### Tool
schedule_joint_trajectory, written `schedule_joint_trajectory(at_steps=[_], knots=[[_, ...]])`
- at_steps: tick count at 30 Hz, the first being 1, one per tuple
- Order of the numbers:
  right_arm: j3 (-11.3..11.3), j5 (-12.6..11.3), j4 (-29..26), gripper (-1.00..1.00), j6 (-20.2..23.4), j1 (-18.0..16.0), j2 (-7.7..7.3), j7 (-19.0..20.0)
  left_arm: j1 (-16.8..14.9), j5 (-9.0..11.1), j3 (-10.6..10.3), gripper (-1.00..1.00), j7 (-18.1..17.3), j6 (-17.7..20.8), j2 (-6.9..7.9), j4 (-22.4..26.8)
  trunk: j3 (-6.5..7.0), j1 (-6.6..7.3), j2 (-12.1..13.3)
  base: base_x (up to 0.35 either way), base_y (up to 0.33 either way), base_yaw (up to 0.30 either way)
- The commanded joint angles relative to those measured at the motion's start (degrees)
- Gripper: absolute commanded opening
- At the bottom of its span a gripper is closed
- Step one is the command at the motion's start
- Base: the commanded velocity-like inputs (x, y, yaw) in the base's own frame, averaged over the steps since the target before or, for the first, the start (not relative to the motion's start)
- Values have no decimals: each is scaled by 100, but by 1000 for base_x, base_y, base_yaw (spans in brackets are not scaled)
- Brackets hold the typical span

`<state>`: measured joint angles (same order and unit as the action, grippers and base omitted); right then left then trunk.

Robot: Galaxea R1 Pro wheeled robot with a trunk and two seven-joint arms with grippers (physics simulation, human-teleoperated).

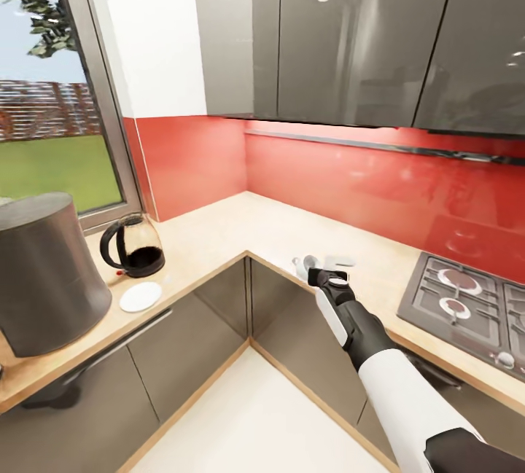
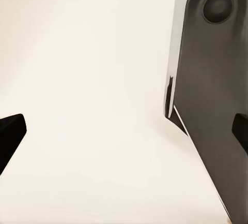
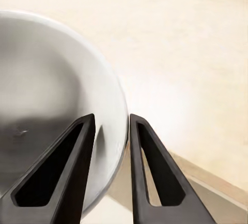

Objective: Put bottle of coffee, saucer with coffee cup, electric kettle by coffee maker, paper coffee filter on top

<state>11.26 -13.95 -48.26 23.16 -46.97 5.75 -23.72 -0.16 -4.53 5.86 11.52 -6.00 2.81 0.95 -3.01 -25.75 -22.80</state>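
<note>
On the L-shaped beige countertop, the right gripper pinches the coffee cup rim between its fingers, the saucer lying toward nine o'clock; the left gripper's fingers look spread.

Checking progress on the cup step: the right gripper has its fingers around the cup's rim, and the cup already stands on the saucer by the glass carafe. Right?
Not quite. The right gripper does straddle the cup rim, but the head view shows the saucer bare beside the carafe, far from the cup.

Between the black fingers sits a white cup rim; beyond them lie pale beige countertop, red backsplash and glossy grey cabinets.
</note>
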Motion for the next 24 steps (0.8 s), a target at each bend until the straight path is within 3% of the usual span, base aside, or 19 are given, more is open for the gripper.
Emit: schedule_joint_trajectory(at_steps=[1,17,24], knots=[[20,-58,-8,-100,13,-5,-3,-36,-2,-48,47,100,12,-15,-2,2,-12,-4,-12,0,0,279],[21,-55,-8,-100,13,-5,-3,-36,-2,-48,47,100,11,-15,0,2,-12,-4,-12,0,0,277],[17,-55,-14,-100,13,-5,-4,-36,-2,-48,47,100,11,-15,0,2,-12,-4,-12,0,0,74]])
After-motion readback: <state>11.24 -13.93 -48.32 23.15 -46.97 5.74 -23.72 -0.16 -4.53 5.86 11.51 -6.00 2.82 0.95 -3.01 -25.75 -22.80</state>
